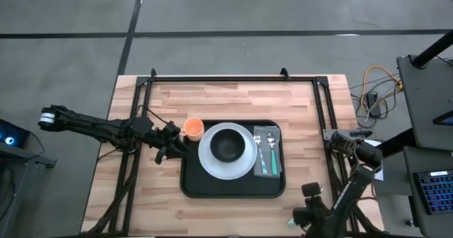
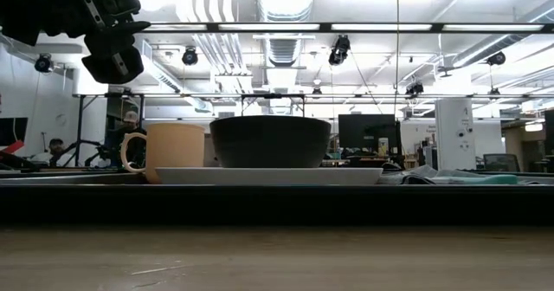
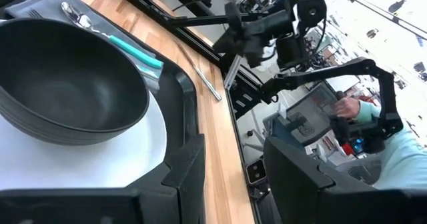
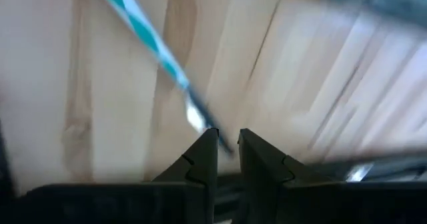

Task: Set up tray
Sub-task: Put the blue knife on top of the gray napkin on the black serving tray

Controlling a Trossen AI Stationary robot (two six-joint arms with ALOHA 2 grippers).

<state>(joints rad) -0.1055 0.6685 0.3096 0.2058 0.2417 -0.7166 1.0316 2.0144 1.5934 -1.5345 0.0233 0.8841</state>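
The black tray [image 1: 233, 188] lies mid-table. On it a white plate [image 1: 207, 163] carries a black bowl [image 1: 227, 146], which also shows in the left wrist view [image 3: 67, 84]. An orange cup [image 1: 193, 128] stands at the tray's far left corner. A grey cloth [image 1: 274, 168] on the tray's right side holds a spoon [image 1: 259, 153] and a fork [image 1: 271, 153]. My left gripper [image 1: 170, 144] hovers open beside the cup, above the tray's left rim. My right gripper [image 4: 228, 141] is over the table's near right part [image 1: 310, 192], shut on nothing, above a teal-handled utensil [image 4: 143, 37]. My right gripper has nothing between its two fingertips; the utensil lies on the wood. The teal handle points away from the fingers, on the wooden table top. The picture is blurred.
A dark metal frame [image 1: 322, 110] runs along the table's far, left and right sides. A thin metal rod [image 3: 203, 77] lies on the wood beside the tray's right rim. Beyond the table's right edge a person in a teal sleeve [image 3: 400, 157] stands among equipment. Bare wood lies near the front edge.
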